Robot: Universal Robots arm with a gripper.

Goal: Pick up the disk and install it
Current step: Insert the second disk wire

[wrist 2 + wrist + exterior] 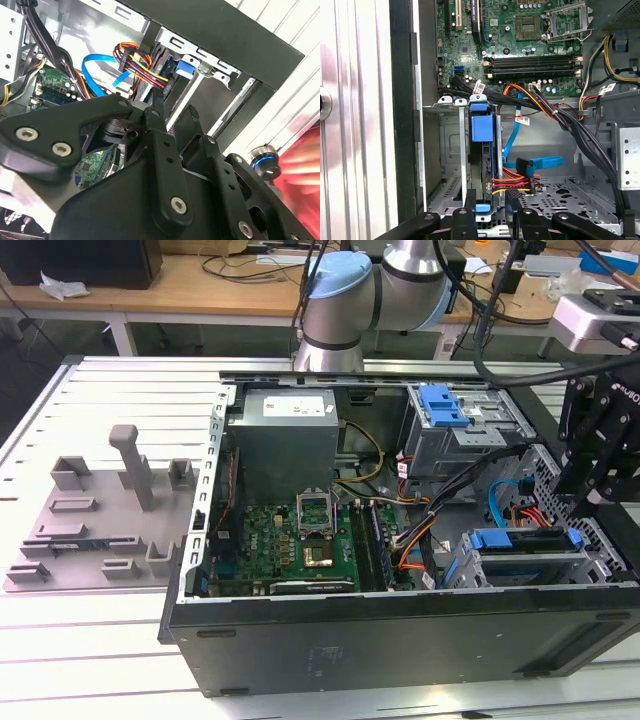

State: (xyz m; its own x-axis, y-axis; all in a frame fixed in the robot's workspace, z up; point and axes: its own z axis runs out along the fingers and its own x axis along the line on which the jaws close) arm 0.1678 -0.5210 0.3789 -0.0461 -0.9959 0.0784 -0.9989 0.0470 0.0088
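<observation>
Above the drive cage at the exterior view's right end of the open computer case [400,635], the black hand [590,480] hangs from the arm, close over the disk [525,540]. That disk sits edge-up in the cage, its blue carrier rail along the top, and in the first wrist view it appears as a thin upright slab with a blue tab [481,129] between the grey metal cage walls [451,150]. The hand's fingers are partly open; in the first wrist view its black links [492,225] sit just at the near end of the disk, and contact cannot be made out. A bundle of red, yellow and black wires [512,181] ends at a black plug beside the disk, and a flat blue cable [540,162] runs next to it.

Farther into the case lie the green motherboard [290,535], the grey power-supply box [285,435] and a second cage with a blue latch [443,405]. The case rests on a slatted aluminium counter [110,380], where a grey fixture with upright posts [100,510] stands right beside the case, toward the exterior view's left. In the second wrist view a reddish blur [300,160] shows beside a knob ringed with blue light [265,164].
</observation>
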